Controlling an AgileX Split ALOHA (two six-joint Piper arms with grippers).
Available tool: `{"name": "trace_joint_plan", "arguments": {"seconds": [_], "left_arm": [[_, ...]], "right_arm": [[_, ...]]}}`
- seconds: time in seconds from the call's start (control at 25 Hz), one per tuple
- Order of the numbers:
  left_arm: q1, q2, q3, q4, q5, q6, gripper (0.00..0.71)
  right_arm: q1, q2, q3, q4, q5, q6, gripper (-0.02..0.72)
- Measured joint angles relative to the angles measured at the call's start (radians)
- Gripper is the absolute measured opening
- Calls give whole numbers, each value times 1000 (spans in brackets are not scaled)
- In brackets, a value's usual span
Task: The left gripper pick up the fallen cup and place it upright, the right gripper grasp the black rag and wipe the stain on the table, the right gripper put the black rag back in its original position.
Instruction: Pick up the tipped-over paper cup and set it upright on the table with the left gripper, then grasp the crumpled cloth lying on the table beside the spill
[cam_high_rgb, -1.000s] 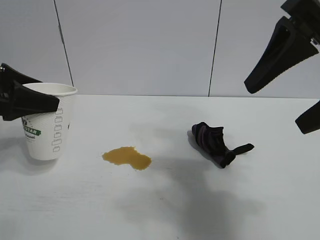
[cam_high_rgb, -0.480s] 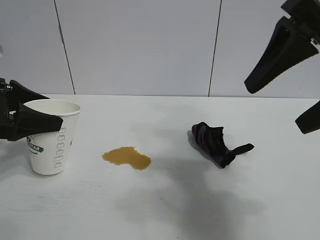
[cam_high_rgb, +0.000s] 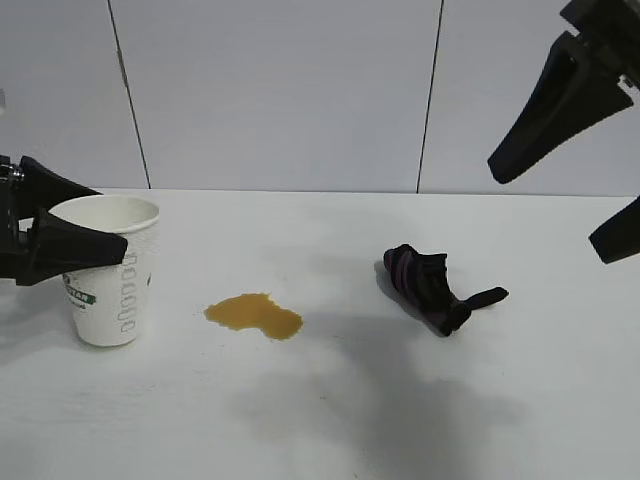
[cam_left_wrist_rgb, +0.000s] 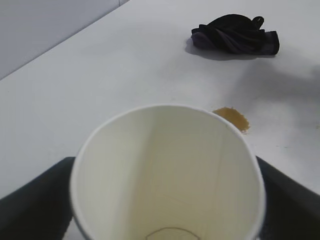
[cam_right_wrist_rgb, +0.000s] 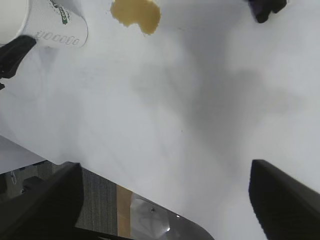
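Paper cup upright, mouth up, on white table; left gripper fingers spread flanking it; grey panelled wall behind.

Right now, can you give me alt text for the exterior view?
A white paper cup stands upright at the table's left, the left claw around its rim. A brown spill lies mid-table, a black rag to its right, and the right claw hangs open above.

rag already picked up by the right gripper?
No. The black rag lies on the table beside the stain, while the right gripper hangs open above it, apart.
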Motion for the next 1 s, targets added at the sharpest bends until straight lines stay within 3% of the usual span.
{"name": "trace_joint_plan", "arguments": {"seconds": [0.52, 1.0], "left_arm": [[0, -2, 0, 0, 35, -119, 691], [0, -217, 0, 10, -95, -248, 693]], "right_arm": [[0, 0, 0, 0, 0, 0, 622], [0, 0, 0, 0, 0, 0, 622]]}}
